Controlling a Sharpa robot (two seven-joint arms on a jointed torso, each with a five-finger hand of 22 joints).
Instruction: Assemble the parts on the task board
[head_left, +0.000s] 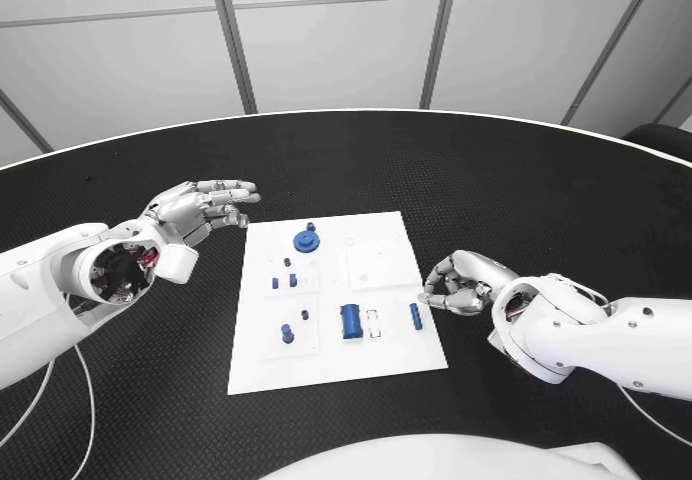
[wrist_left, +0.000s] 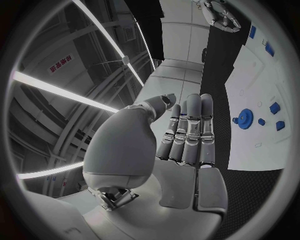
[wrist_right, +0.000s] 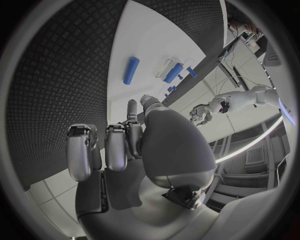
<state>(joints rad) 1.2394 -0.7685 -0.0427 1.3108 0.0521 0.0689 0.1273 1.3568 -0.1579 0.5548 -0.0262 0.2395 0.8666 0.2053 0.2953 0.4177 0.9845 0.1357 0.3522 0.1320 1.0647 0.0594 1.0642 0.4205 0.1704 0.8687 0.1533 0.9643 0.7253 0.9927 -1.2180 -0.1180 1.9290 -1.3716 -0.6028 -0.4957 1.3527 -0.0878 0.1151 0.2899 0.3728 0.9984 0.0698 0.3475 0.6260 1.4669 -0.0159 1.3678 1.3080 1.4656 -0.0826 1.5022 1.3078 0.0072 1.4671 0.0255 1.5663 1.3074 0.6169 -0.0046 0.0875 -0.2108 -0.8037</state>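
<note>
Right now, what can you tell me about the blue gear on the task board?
The blue gear is a round, toothed disc that looks like plastic, with a raised hub at its centre. It sits flat near the far edge of the white task board. Neither hand touches it; the left hand hovers over the table beside the board.

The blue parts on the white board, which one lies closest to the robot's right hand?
The slim blue rod at the board's right edge, just beside the right hand. The thicker blue cylinder and the round gear lie further in.
</note>
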